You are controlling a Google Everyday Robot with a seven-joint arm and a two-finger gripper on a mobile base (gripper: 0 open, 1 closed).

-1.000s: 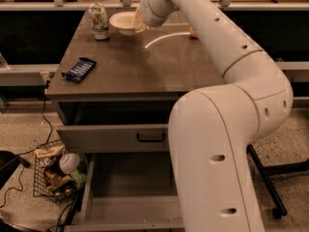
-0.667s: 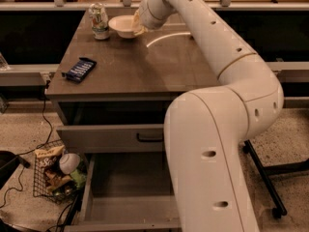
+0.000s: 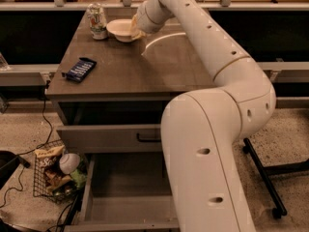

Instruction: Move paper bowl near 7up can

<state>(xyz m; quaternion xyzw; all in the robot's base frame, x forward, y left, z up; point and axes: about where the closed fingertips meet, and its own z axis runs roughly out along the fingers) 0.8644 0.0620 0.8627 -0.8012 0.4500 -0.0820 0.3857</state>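
The paper bowl (image 3: 118,33) is ending up a little closer to the 7up can (image 3: 97,21) than it was a second ago, having slid slightly leftward and toward the camera while the can is standing slightly left of where it stood. The two are now sitting just beside each other at the far left corner of the tabletop (image 3: 125,66), with only a thin strip of wood showing between them. The pincer (image 3: 135,29) is staying at the bowl's right rim, as it was in the earlier views, with the arm (image 3: 207,37) reaching in from the right. Whether it is pinching the rim or has let go, I cannot tell, since the wrist is covering that spot. Judging by how close bowl and can are sitting, the goal is looking nearly or fully met, and what is remaining is likely whatever is left of the release and a clean withdrawal that is not dragging the light bowl away. As for containers, the bowl is showing a pale, bare inside. The upper drawer (image 3: 111,138) is sitting closed, and the lower drawer (image 3: 125,187) is hanging pulled out with nothing visible in it. The wire basket (image 3: 37,185) on the floor is holding a snack bag (image 3: 48,153), a white round thing (image 3: 69,162) and some clutter. A dark-blue packet (image 3: 79,69) is lying untouched near the tabletop's left edge.
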